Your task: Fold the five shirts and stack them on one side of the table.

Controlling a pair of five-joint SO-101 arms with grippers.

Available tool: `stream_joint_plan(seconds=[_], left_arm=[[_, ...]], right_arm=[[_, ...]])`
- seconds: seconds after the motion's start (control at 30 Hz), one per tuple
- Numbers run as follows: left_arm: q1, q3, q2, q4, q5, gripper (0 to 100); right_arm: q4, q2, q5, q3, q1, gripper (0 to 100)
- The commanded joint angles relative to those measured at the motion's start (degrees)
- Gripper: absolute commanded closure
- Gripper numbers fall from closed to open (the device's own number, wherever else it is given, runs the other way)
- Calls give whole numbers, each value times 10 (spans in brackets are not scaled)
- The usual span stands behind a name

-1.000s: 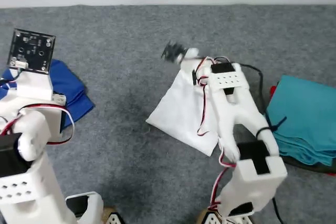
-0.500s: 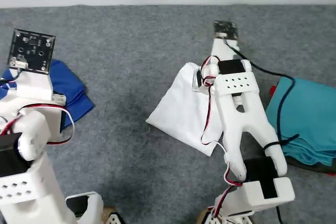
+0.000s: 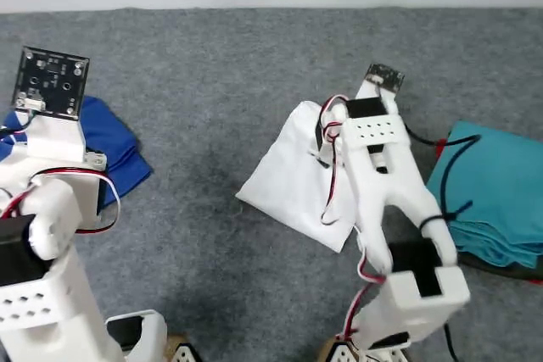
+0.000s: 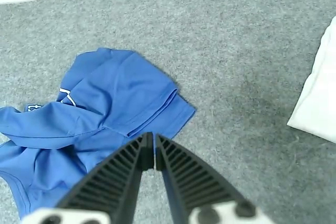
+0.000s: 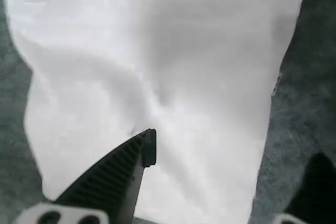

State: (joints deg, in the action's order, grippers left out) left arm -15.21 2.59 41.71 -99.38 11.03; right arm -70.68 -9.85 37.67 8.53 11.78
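Note:
A folded white shirt (image 3: 293,175) lies in the middle of the grey table; in the right wrist view this white shirt (image 5: 157,66) is close below my right gripper (image 5: 233,153). That gripper is open, one dark finger (image 5: 146,149) over the cloth and nothing held. The right arm (image 3: 373,137) covers the shirt's right edge. A crumpled blue shirt (image 3: 114,146) lies at the left. My left gripper (image 4: 154,144) hangs shut and empty above the blue shirt (image 4: 105,108). Folded teal shirts (image 3: 492,188) are stacked at the right.
A red garment edge (image 3: 441,147) and a dark layer peek out under the teal stack. The left arm (image 3: 51,175) stands over the blue shirt. Bare grey carpet (image 3: 195,65) stretches between the blue and white shirts and along the far side.
The right arm's wrist swung from the white shirt's far left corner over to its right side, then drew back a little. The shirts and the left arm stayed put.

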Motion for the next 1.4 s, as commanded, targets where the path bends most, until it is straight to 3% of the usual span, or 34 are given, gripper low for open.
stream_joint_plan(seconds=[0.0, 0.17, 0.5, 0.73, 1.13, 1.37], left_arm=[[-2, -5, 11, -11, 0, 985], [-3, -5, 11, -11, 0, 985], [1, -2, 11, -11, 0, 985], [1, -2, 11, -11, 0, 985], [2, -4, 11, -11, 1, 985], [1, -5, 11, -11, 2, 985]], right_arm=[[29, -30, 13, -33, 2, 504], [91, -87, 12, -33, 5, 559], [111, -153, 12, -33, 0, 872], [109, -131, -40, -33, -34, 991], [-131, 102, -185, -105, -48, 991], [-278, 150, -230, -222, -106, 991]])
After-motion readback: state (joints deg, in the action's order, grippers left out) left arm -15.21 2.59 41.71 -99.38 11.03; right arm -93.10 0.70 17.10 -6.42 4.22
